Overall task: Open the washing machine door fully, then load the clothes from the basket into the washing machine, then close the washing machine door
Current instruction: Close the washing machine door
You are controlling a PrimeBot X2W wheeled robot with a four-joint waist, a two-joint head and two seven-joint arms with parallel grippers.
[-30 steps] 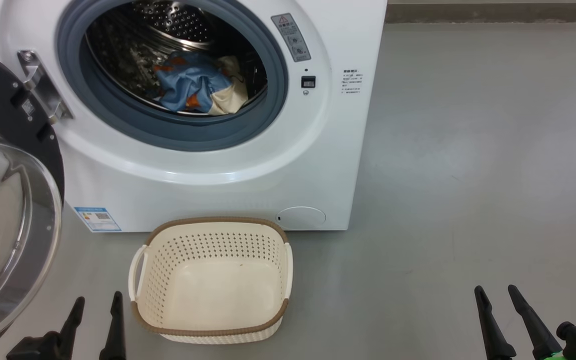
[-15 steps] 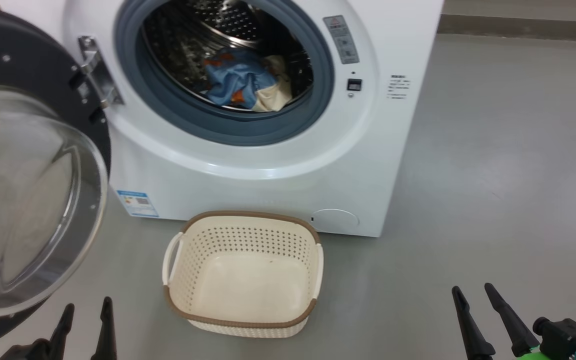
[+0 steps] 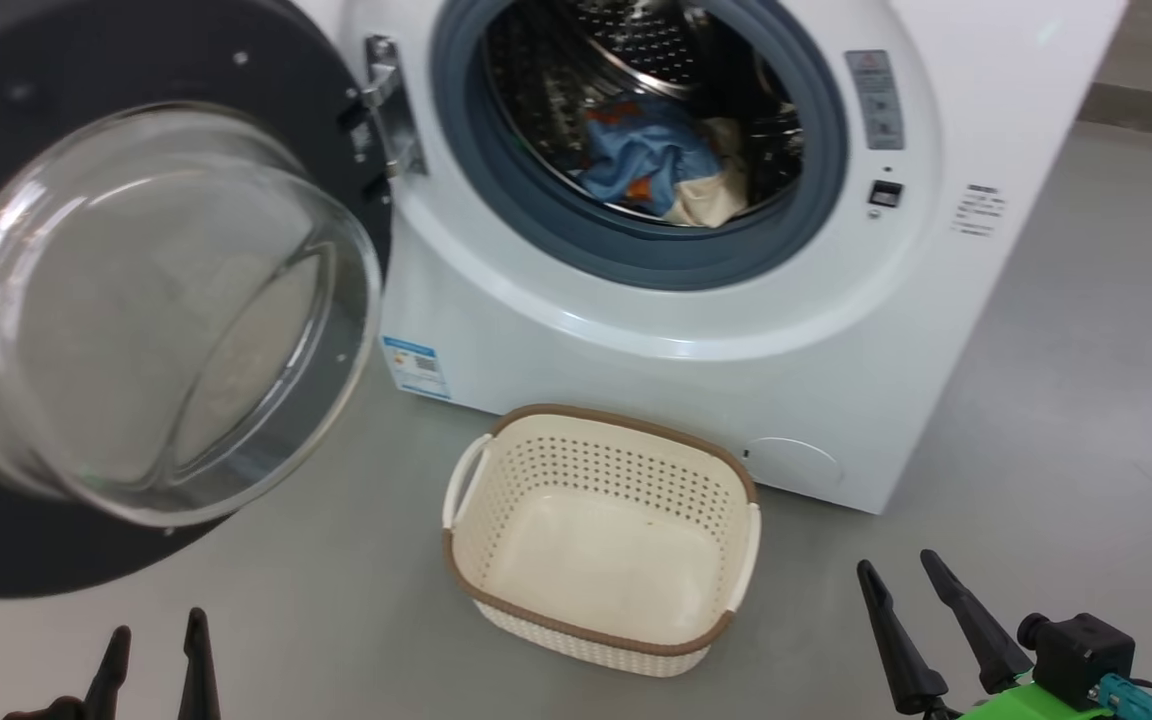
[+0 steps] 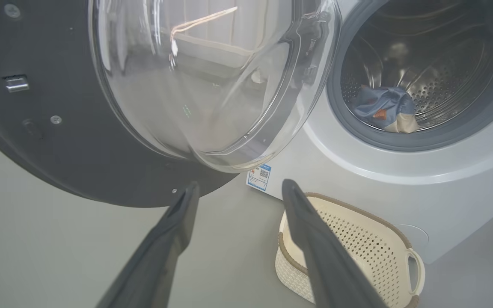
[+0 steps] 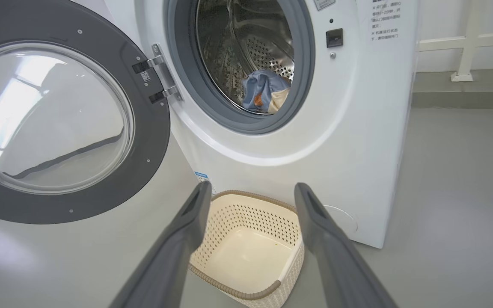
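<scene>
- Left claw (image 3: 158, 630) and right claw (image 3: 896, 565) are hanging spread, empty.
- Clothes (image 3: 661, 165) are lying inside the washer (image 3: 636, 340), well beyond both.
- Door (image 3: 136, 60) is standing open near the left claw.

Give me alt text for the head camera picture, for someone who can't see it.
A white washing machine stands with its door swung wide open to the left and blue clothes in the drum. An empty cream basket sits on the grey floor before it, with the left gripper and right gripper open at the bottom corners.
</scene>
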